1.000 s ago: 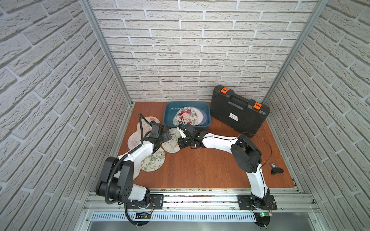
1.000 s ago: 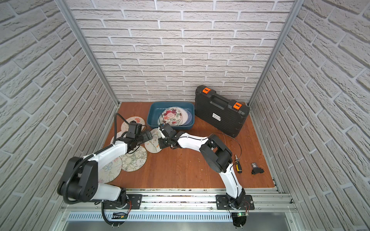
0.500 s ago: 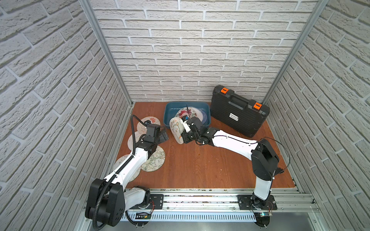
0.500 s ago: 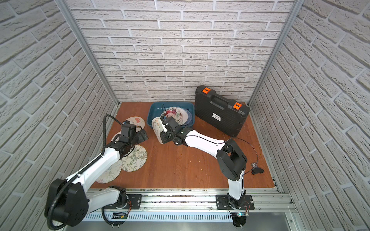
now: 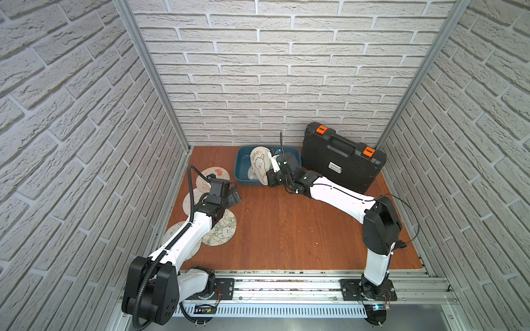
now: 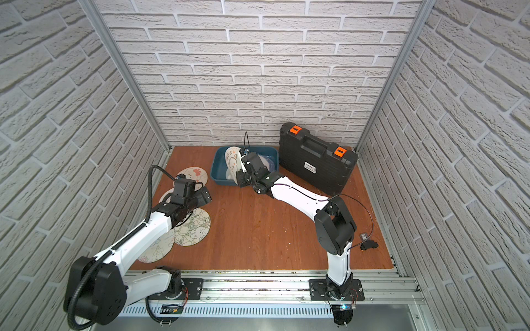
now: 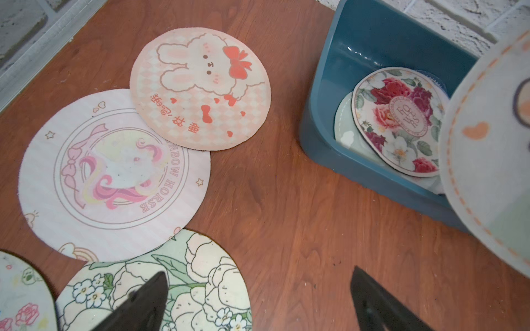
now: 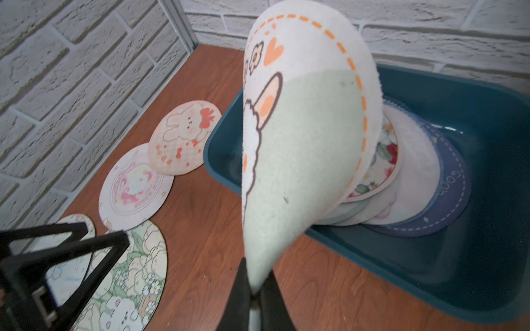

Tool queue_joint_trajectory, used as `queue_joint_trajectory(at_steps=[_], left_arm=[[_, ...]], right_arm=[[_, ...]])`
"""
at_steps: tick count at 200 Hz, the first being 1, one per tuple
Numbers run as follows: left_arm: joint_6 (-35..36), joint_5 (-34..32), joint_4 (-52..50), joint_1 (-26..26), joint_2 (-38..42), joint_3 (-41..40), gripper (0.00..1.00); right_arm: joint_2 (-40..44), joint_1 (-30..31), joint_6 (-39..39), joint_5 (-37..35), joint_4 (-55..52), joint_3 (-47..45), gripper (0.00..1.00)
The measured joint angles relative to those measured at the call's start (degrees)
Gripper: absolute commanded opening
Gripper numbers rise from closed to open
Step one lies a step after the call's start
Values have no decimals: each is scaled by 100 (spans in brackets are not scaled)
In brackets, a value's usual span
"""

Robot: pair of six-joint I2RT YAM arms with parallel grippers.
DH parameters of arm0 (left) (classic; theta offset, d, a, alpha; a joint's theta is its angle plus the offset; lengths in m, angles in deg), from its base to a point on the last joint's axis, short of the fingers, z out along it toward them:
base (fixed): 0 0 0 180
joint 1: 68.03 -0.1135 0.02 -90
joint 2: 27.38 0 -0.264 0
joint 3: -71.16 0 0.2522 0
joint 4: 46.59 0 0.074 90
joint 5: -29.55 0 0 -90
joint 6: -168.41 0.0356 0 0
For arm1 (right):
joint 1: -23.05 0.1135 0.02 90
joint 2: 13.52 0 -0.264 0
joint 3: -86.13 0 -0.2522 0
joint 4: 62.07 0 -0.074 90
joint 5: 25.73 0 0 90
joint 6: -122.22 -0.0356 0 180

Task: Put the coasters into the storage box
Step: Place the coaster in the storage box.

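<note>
My right gripper (image 8: 255, 275) is shut on the lower edge of a cream and green alpaca coaster (image 8: 301, 143). It holds this coaster (image 5: 259, 166) upright above the front left part of the teal storage box (image 5: 239, 170). Several coasters lie in the box, a rose one (image 7: 398, 120) on top. My left gripper (image 7: 258, 272) hangs open and empty over bare wood, beside a green flower coaster (image 7: 172, 286). A rabbit coaster (image 7: 200, 88) and a unicorn coaster (image 7: 111, 172) lie flat beyond it, left of the box.
A black ribbed case (image 5: 341, 157) with orange latches stands right of the box against the back wall. A small black part (image 6: 368, 243) lies near the right wall. Brick walls close in three sides. A metal rail (image 5: 286, 283) runs along the front.
My right gripper has lifted the alpaca coaster off the table and carried it back over the box. My left gripper has drawn a little away to the left, still open.
</note>
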Motion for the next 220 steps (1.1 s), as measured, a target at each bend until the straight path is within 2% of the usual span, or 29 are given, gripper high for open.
queue_joint_trajectory(at_steps=[80,151,193,220], left_arm=[[2,2,0,4,-216,0,98],[-2,33,2,11,-374,0,98],[-7,44,2,11,-374,0,98],[-11,46,-2,17,-378,0,98]], right_arm=[[-1502,-463,-140,-149,299,905,7],[-2330,-723,-435,-538,-188,1399,9],[-2350,-776,-472,-579,-345,1456,16],[-2350,-804,-468,-595,-393,1473,26]])
